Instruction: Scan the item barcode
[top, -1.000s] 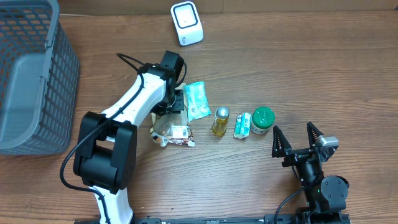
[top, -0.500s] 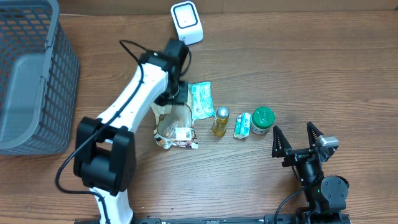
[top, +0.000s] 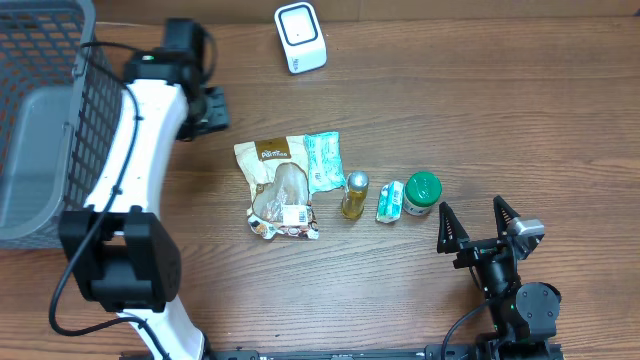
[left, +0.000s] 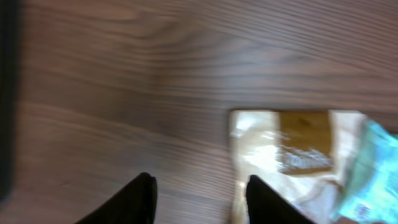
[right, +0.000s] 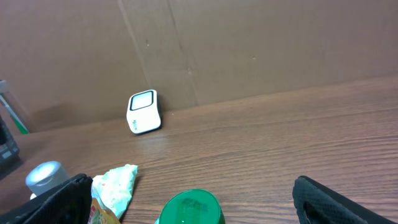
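Observation:
A brown snack bag (top: 275, 185) with a white barcode label lies flat mid-table; its top end shows in the left wrist view as the bag (left: 286, 155). The white scanner (top: 300, 38) stands at the back edge and shows far off as the scanner (right: 143, 112). My left gripper (top: 218, 110) is up and left of the bag, near the basket. In its wrist view the left gripper (left: 199, 196) is open with only bare wood between its fingers. My right gripper (top: 475, 225) rests open at the front right, holding nothing.
A teal pack (top: 323, 160) touches the bag's right side. To its right stand a yellow bottle (top: 354, 195), a small green-white pack (top: 390, 200) and a green-lidded jar (top: 422, 193). A grey mesh basket (top: 100, 110) fills the far left.
The left gripper let go of the snack bag, which now lies flat, and the arm swung up and to the left toward the basket. The right arm has not moved.

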